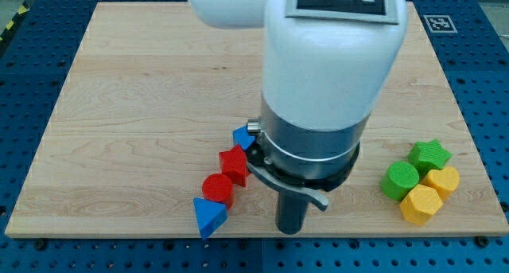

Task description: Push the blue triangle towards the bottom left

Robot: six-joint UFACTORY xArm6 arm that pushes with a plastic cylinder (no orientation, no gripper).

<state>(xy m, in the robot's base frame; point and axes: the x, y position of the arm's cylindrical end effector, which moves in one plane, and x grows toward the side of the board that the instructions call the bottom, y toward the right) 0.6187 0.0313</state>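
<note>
A blue triangle [208,217] lies near the board's bottom edge, left of centre. A red cylinder [217,188] touches it on its upper right, and a red star [234,163] follows up the same diagonal. Another blue block [242,136] sits above the star, partly hidden by the arm, so its shape is unclear. My tip [291,229] is down near the bottom edge, to the right of the blue triangle and apart from it.
At the view's right is a cluster: a green star [429,154], a green cylinder [399,180], a yellow heart [442,180] and a yellow hexagon [420,203]. The wooden board [143,90] ends just below the blue triangle. The white arm body hides the board's centre.
</note>
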